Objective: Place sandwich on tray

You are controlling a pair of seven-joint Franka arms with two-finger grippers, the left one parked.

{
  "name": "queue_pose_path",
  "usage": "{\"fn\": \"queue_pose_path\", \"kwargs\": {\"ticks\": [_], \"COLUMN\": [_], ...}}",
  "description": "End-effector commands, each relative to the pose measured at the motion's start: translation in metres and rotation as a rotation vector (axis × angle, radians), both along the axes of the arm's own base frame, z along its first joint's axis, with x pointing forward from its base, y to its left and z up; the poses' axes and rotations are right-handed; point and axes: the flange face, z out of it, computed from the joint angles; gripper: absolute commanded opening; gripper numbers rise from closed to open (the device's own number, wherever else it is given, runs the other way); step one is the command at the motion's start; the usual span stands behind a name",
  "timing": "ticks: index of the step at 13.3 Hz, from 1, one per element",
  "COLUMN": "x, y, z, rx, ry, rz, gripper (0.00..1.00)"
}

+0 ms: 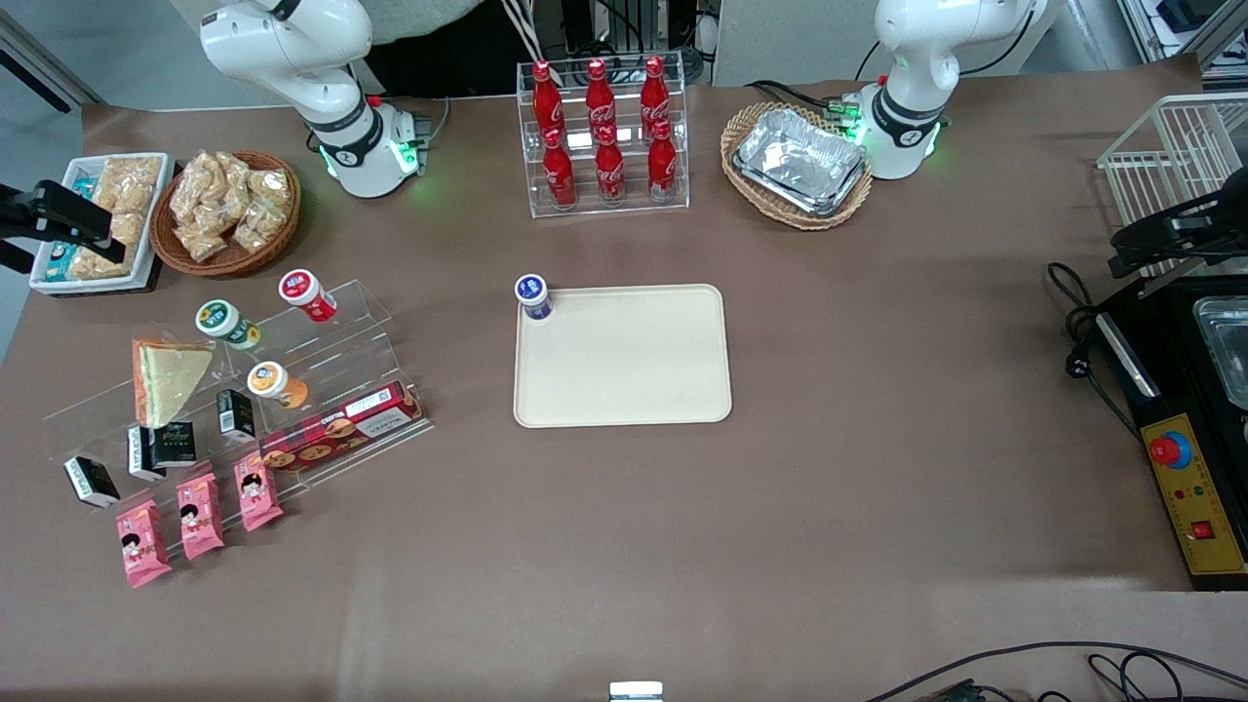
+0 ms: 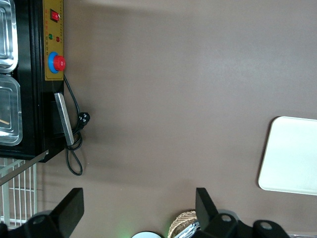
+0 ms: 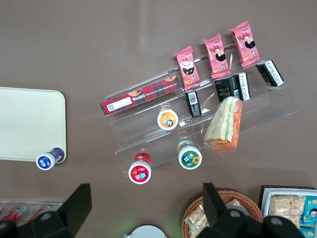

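The sandwich, a wrapped wedge with pale bread and orange-green filling, leans on a clear acrylic step shelf toward the working arm's end of the table. It also shows in the right wrist view. The cream-beige tray lies flat at the table's middle and shows in the right wrist view and the left wrist view. My gripper hangs open and empty high over the table near its arm's base, well apart from the sandwich.
A blue-lidded cup stands on the tray's corner. The shelf holds lidded cups, small black cartons, a long red cookie box and pink snack packets. A wicker snack basket and a white snack tray stand near the arm's base. A cola bottle rack and a basket of foil trays stand farther from the camera.
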Motion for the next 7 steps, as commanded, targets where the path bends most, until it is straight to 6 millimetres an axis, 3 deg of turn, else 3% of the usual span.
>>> {"fn": "queue_pose_path", "kwargs": {"ticks": [1,7], "x": [-0.0032,-0.0011], "y": [-0.0037,-0.0056], "z": [0.0008,-0.0015], "rx": [0.006,0.0], "ry": [0.003,0.006], "rz": [-0.014,-0.012], "gripper": [1.0,1.0]}}
